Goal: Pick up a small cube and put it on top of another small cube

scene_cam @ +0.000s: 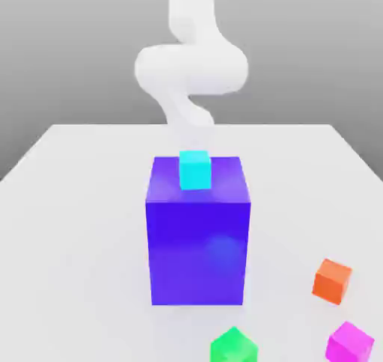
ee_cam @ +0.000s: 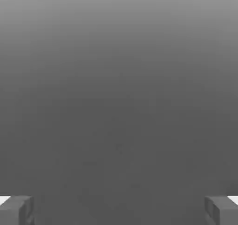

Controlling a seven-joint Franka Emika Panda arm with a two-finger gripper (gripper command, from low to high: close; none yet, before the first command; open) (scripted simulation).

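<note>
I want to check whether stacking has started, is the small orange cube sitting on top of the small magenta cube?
No, the small orange cube rests on the white table, apart from the small magenta cube nearer the camera.

The big blue block looked smooth with a faint glossy sheen on its near face, the cyan cube, orange cube, green cube and magenta cube showed plain plastic-like faces, and the white table read matt.

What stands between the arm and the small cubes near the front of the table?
The big blue block, carrying a cyan cube, sits mid-table between the white arm behind and the orange, green and magenta cubes in front.
</note>
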